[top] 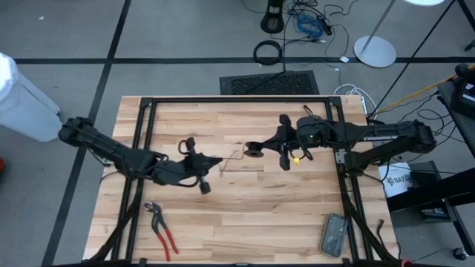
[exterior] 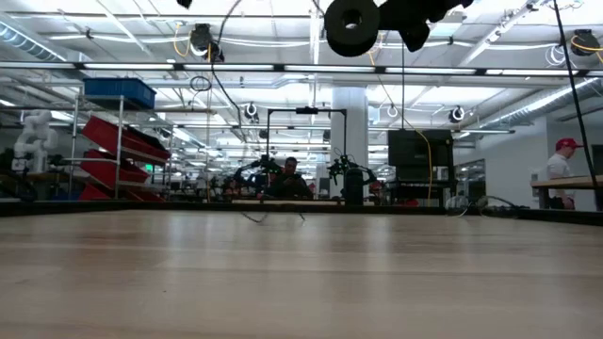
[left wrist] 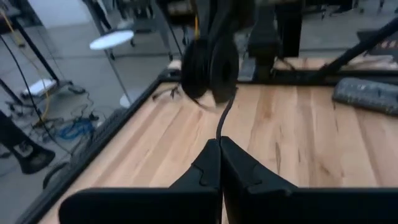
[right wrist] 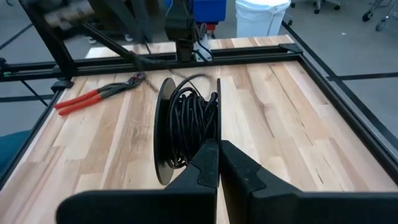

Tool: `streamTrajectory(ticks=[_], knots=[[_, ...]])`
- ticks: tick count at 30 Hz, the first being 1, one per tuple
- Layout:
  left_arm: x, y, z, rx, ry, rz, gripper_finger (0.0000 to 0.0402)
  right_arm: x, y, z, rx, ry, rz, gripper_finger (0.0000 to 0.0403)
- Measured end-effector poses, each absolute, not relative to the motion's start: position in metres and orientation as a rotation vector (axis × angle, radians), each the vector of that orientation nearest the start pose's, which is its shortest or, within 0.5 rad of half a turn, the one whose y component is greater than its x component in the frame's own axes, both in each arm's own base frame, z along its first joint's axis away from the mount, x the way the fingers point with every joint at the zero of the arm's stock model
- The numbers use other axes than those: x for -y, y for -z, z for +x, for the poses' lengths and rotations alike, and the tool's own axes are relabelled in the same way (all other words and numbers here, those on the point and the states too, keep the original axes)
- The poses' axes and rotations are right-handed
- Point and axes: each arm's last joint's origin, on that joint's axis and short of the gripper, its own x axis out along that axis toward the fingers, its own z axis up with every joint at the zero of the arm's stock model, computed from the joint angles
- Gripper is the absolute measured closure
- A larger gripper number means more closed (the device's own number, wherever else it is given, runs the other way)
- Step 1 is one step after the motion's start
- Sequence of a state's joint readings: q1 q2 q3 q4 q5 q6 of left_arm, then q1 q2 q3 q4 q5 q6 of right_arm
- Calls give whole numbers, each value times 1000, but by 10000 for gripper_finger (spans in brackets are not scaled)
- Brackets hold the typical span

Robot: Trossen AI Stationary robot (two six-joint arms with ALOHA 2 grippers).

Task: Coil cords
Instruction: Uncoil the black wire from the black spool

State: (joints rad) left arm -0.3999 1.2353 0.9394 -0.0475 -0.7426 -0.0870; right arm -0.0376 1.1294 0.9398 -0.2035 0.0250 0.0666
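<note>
Wooden table [top: 245, 215], both arms aloft: right gripper [right wrist: 217, 146] pinches the spool [right wrist: 186, 127] steady, left gripper [left wrist: 221, 142] clamps the cord [left wrist: 225, 115], probably keeping tension for winding.

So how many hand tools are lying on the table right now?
1: red-handled pliers near the front left corner of the table. The grey flat object at front right isn't clearly a tool; arms may hide others.

Red-handled pliers [top: 161, 228] near the table's [top: 245, 222] front-left corner, grey case [top: 333, 234] front-right.
</note>
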Motion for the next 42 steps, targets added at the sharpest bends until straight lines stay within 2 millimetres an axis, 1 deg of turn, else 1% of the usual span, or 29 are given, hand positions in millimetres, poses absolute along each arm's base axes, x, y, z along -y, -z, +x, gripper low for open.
streamTrajectory(ticks=[9,16,19,23,27,30,34,42], knots=[[109,-335,234,-119,-329,118,401,11,-303,264,-441,83,65,403],[121,-347,230,-17,-306,96,401,12,-301,280,-363,83,64,403],[123,-347,231,-8,-287,90,401,13,-299,288,-329,93,62,403],[125,-348,231,6,-232,80,402,15,-296,293,-315,176,48,403],[129,-349,231,18,-108,70,402,17,-296,293,-309,231,39,403],[132,-346,233,14,-41,76,402,16,-299,292,-285,228,42,403],[135,-341,238,-3,0,89,402,11,-305,293,-236,209,43,403],[133,-325,257,-54,58,116,402,4,-313,291,-175,182,31,403]])
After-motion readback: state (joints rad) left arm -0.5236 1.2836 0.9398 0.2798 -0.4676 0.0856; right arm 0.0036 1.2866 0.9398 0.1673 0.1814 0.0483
